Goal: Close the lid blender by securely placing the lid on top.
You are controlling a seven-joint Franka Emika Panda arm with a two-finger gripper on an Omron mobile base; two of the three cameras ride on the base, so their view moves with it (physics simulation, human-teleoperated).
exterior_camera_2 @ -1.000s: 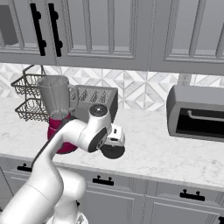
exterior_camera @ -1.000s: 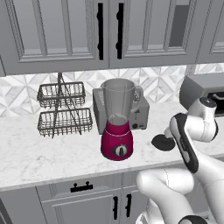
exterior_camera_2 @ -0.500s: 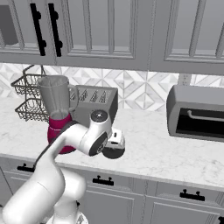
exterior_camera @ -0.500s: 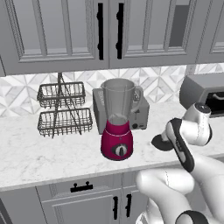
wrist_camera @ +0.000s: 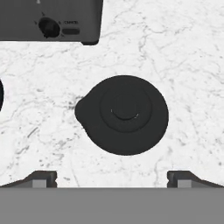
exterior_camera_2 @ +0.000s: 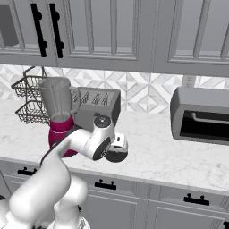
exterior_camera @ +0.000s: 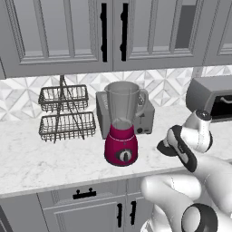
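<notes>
I have the tool [wrist_camera: 112,178] hanging above the lid [wrist_camera: 123,114], its two dark tips spread as wide as they go and gripping nothing. In the hand view the lid sits between and just ahead of the tips, lying flat on the marble surface [wrist_camera: 183,52] with its small spout tab pointing left. So I judge this to be the reach-and-grasp step: the lid is not yet picked up, and the jar is still uncovered.

What the next move calls for, as I read it, is a straight descent until the tips straddle the disc, then a squeeze across its rim. The lid is thin and low, so the tips will have to come almost down to the surface; a shallow bite could let it slip or skid away.

From the left base view the lid [exterior_camera: 166,148] lies to the right of the blender [exterior_camera: 122,123], near the front edge, with my wrist over it. The blender's clear jar looks empty and its mouth stands open. Behind the blender and touching or nearly touching it stands the grey toaster [exterior_camera: 144,118]. Further left, the two-tier wire basket [exterior_camera: 64,114] looks empty. At the far right by the wall is a toaster oven [exterior_camera_2: 202,115], its door shut; I cannot tell what is inside.
</notes>
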